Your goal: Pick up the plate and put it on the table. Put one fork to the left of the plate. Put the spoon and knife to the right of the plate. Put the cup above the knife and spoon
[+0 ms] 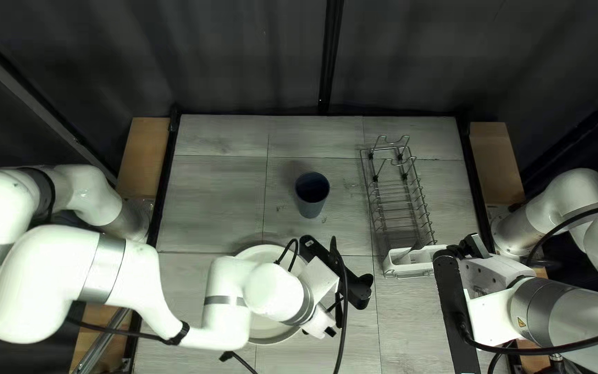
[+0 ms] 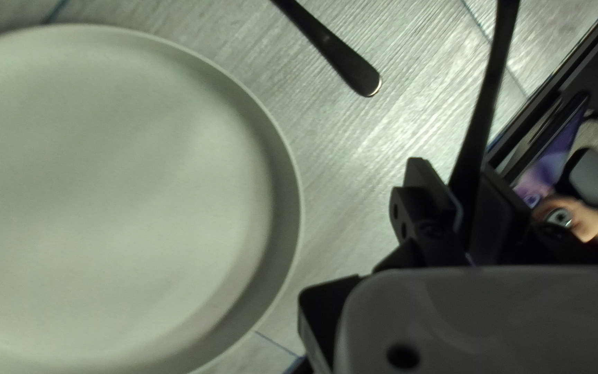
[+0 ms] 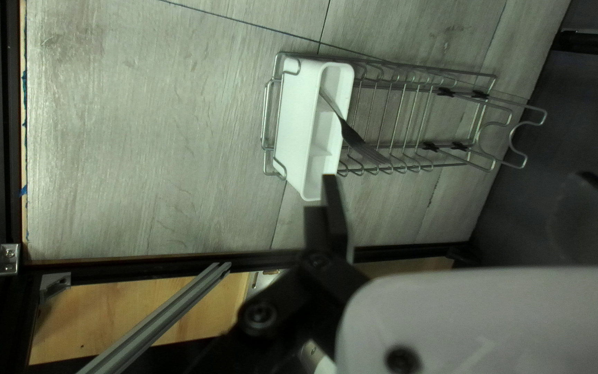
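While my left gripper (image 2: 462,190) clamps a dark utensil (image 2: 483,114) beside the plate (image 2: 112,194), cutlery-laying seems in hand: next, lower, then release. My right gripper (image 3: 455,177) gapes.

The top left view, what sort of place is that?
It looks like a robot lab or workshop. Two white jointed robot arms stand beside a pale grey wood-look table, and a dark cloth curtain hangs behind.

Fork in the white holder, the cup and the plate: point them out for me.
Fork (image 3: 357,140): right wrist view, on its head.
Cup (image 1: 311,208): top left view, on its outer wall.
Plate (image 2: 112,187): left wrist view, on its bare middle.
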Action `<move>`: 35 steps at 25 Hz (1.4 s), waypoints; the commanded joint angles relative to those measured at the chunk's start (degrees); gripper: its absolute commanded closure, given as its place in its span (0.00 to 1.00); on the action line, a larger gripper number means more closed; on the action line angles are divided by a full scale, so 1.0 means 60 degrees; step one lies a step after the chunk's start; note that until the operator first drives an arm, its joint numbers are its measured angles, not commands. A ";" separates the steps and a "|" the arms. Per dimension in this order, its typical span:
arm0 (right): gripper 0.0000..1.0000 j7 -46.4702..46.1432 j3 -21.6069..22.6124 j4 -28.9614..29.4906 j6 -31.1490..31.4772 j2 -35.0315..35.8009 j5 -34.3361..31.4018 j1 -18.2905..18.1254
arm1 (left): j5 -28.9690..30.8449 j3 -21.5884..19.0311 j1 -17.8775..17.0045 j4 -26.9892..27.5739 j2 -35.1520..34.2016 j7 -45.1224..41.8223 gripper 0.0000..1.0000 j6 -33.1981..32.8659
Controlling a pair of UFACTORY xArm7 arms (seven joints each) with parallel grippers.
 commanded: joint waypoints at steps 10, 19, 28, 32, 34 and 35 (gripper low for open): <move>0.00 0.0000 0.0000 0.0000 0.0000 0.0000 0.0000 0.0000 | -0.0496 0.0012 0.0177 0.0224 -0.0196 -0.1213 1.00 0.0303; 0.00 0.0000 0.0000 0.0000 0.0000 0.0000 0.0000 0.0000 | -0.0610 -0.0151 0.0518 0.0823 -0.0783 -0.2127 1.00 0.0642; 0.00 0.0000 0.0000 0.0000 0.0000 0.0000 0.0000 0.0000 | -0.1297 -0.0226 0.0588 0.0491 -0.0673 -0.2502 1.00 0.0144; 0.00 0.0000 0.0000 0.0000 0.0000 0.0000 0.0000 0.0000 | -0.1491 -0.0256 0.0670 0.0538 -0.0827 -0.3114 1.00 0.0195; 0.00 0.0000 0.0000 0.0000 0.0000 0.0000 0.0000 0.0000 | -0.1678 -0.0382 0.0848 0.0524 -0.0904 -0.3118 1.00 0.0133; 0.00 0.0000 0.0000 0.0000 0.0000 0.0000 0.0000 0.0000 | -0.1762 -0.0443 0.0952 0.0536 -0.0939 -0.3109 1.00 0.0132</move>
